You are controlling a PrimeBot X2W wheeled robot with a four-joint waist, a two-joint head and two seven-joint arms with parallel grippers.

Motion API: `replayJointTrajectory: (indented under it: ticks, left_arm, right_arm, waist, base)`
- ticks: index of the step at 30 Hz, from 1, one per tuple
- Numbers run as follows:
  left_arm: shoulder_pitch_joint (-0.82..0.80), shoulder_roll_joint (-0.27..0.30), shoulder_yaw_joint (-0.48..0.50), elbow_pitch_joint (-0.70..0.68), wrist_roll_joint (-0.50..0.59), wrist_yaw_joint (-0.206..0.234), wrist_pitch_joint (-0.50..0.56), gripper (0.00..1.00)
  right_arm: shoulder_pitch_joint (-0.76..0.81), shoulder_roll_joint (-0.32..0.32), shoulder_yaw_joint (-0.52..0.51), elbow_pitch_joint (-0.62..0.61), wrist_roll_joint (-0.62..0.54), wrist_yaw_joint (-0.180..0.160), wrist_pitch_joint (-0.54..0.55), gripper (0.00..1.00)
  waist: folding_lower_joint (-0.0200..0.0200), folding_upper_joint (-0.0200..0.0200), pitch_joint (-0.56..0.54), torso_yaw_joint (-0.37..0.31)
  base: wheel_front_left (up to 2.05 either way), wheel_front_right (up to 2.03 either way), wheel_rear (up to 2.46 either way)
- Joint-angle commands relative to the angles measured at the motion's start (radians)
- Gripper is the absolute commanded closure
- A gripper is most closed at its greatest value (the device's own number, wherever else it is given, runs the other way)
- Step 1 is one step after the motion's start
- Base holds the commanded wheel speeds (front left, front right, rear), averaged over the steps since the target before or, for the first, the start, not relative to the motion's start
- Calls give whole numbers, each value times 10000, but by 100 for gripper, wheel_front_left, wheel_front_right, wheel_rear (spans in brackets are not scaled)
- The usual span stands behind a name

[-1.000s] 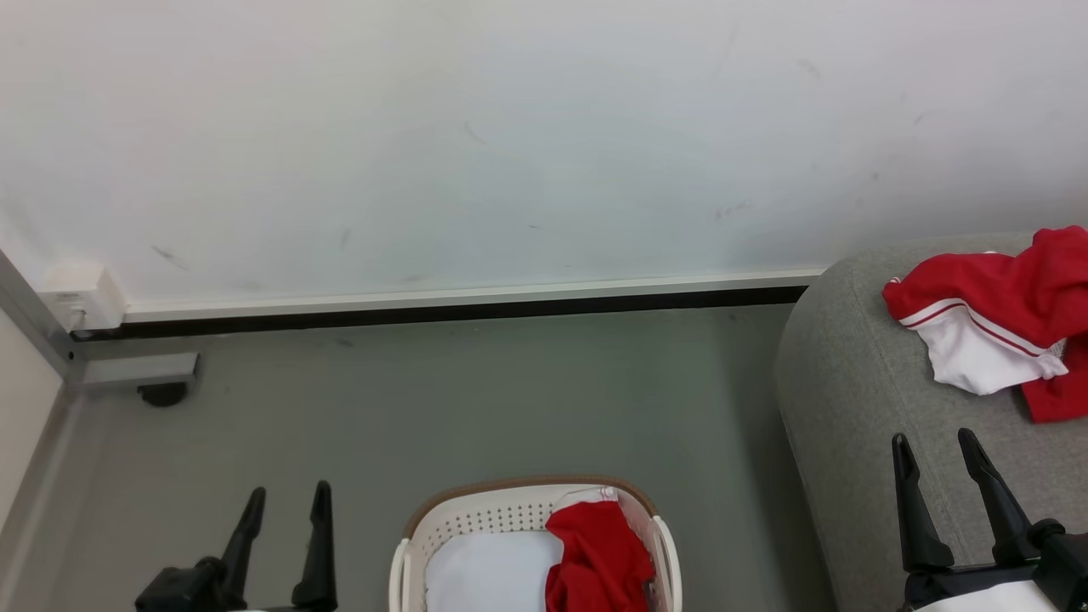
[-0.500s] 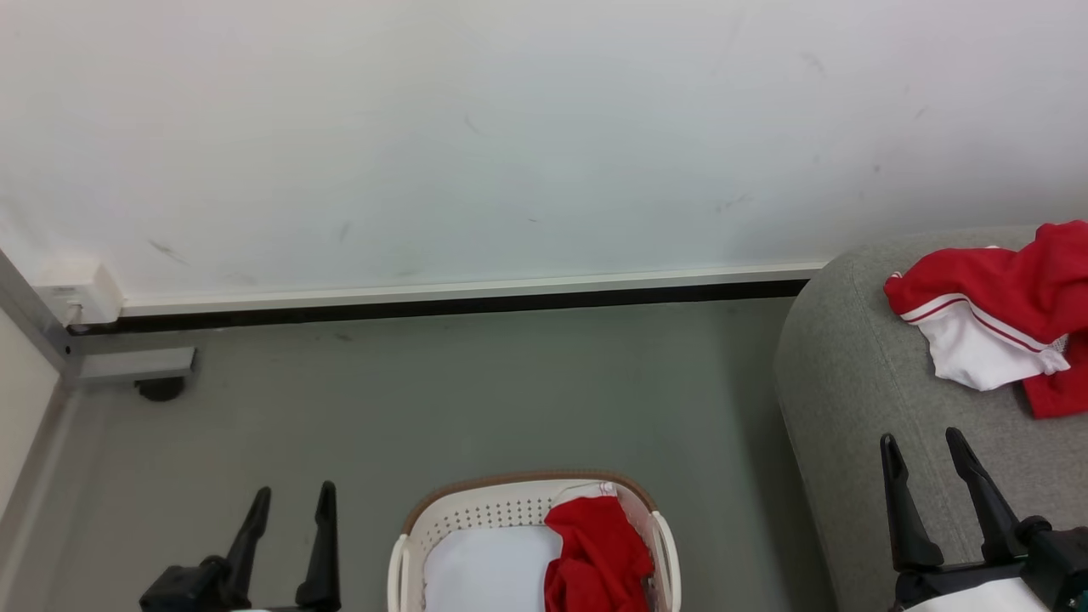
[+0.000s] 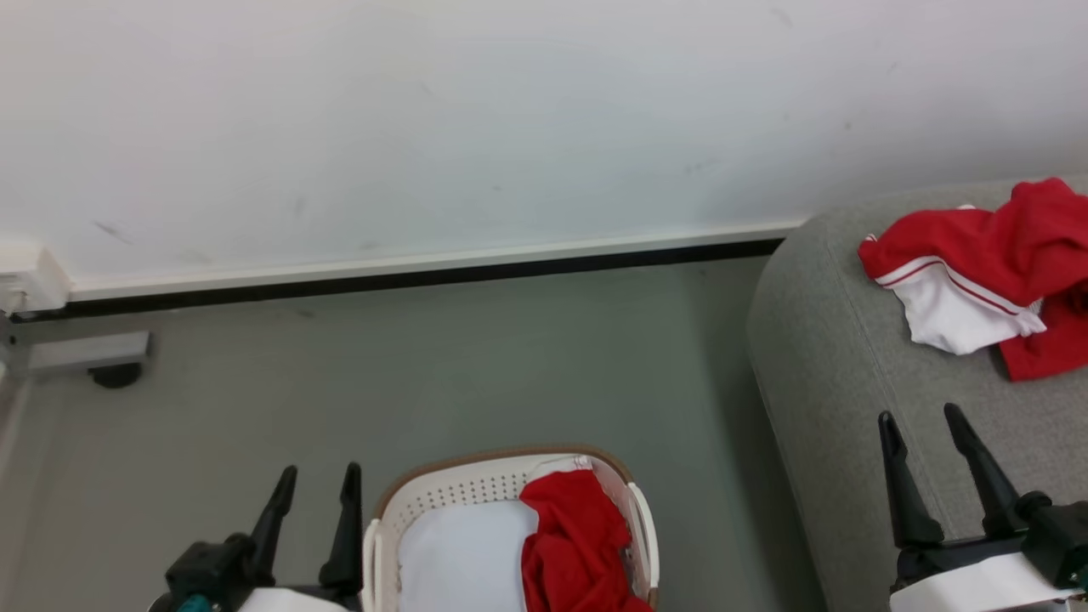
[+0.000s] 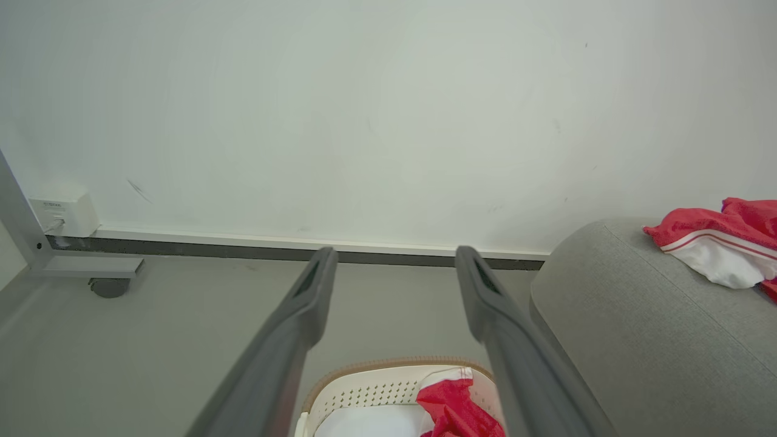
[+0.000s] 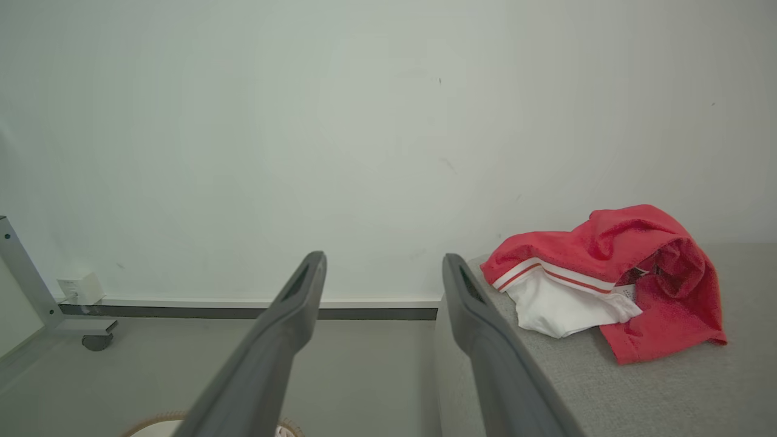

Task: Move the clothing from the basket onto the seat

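Two pieces of clothing face you: one red garment (image 3: 578, 544) lies bunched in the right side of the basket (image 3: 501, 459), beside a pale pad (image 3: 459, 557), and a red-and-white garment (image 3: 969, 272) lies crumpled on the seat (image 3: 833, 365). Your left gripper (image 3: 320, 478) hovers just left of the basket, fingers spread and empty. Your right gripper (image 3: 920, 416) hangs over the seat's near part, likewise spread and empty.

Head view: high, facing forward and down across the floor (image 3: 425, 365) to the wall (image 3: 510, 127), basket (image 3: 459, 495) at the bottom edge, seat (image 3: 833, 357) at right. Left wrist view: lower, facing the same wall, basket below, seat corner at right. Right wrist view: lower, close beside the seat, facing that wall; all three share the red-and-white garment (image 3: 943, 280) on the seat.
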Motion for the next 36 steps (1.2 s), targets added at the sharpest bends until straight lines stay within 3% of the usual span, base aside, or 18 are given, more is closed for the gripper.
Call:
replayJointTrajectory:
  ticks: [1, 9, 20, 28, 36]
  left_arm:
    - [-248, 26, -83, 30, 20, -38, -3, 0]
    - [-1472, 206, -785, 935, 365, -59, -5, 0]
    - [-4122, 801, -2716, 4285, -89, -51, 278, 0]
    - [-5923, 936, -4353, 6683, -998, -48, 1246, 0]
    - [-7140, 1342, -5951, 8134, -1773, -47, 2629, 0]
  right_arm:
    - [-215, -164, -33, 76, 69, -22, -4, 0]
    - [-1173, -167, -264, -132, 151, -22, -4, 0]
    - [-2292, 139, -787, -907, -47, -22, -2, 0]
    - [-3039, 488, -861, -1416, -179, -22, -1, 0]
    - [-3490, 797, -718, -1846, -175, -22, -2, 0]
  waist:
    - [0, 0, 330, -264]
    - [0, 0, 1662, -865]
    - [0, 0, 3676, -1542]
    - [0, 0, 5081, -2069]
    - [0, 0, 6393, -2705]
  base:
    - [0, 0, 0]
    - [0, 0, 0]
    - [0, 0, 0]
    - [0, 0, 0]
    - [0, 0, 0]
